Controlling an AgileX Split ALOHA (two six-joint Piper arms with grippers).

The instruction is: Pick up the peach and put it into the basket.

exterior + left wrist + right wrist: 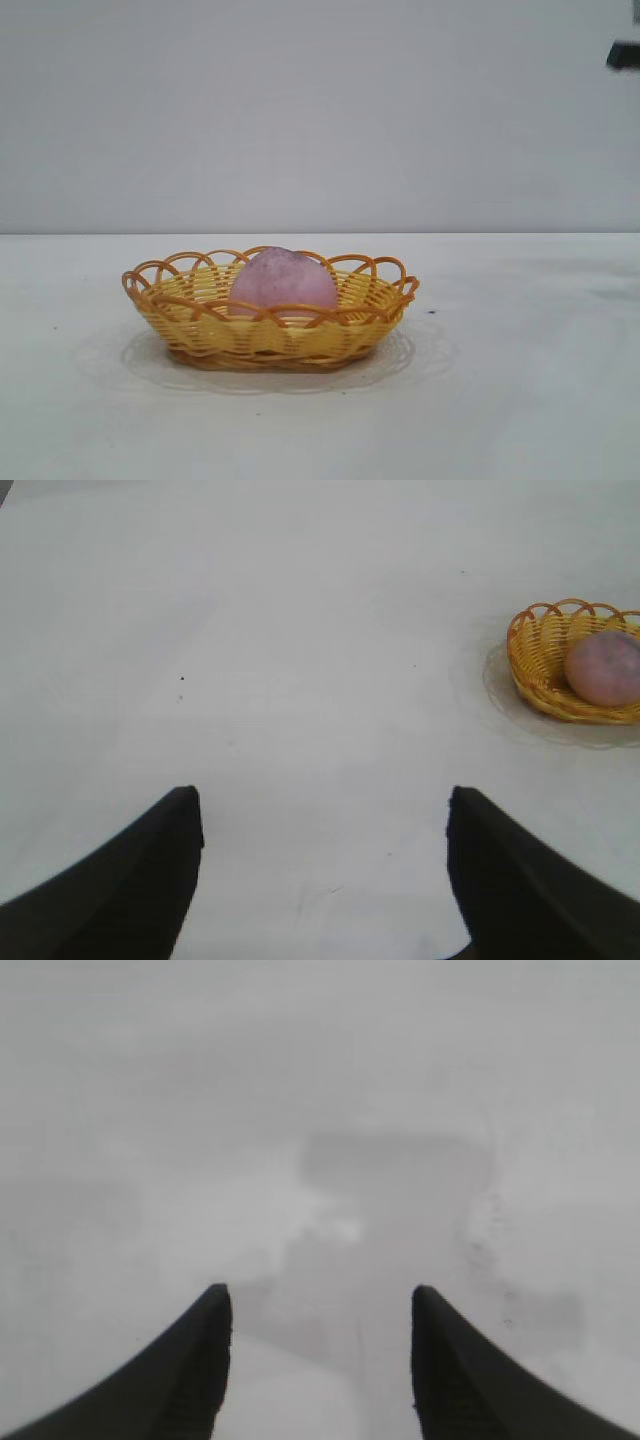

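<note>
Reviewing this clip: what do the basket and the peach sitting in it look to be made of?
The basket looks like woven wicker or rattan, possibly plastic imitation: yellow strands interlaced in the wall, orange-brown loops forming the scalloped rim, slight sheen. The peach has a matte, dusty pink-mauve skin with fine speckles and no glare; whether it is real fruit or a foam or plastic model cannot be told.

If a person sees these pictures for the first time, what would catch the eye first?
First the yellow wicker basket in the middle of the white table, with the pink peach lying inside it. Next, the left claw, open and empty over bare table, off to one side of the basket. The right claw is open and empty too.
</note>
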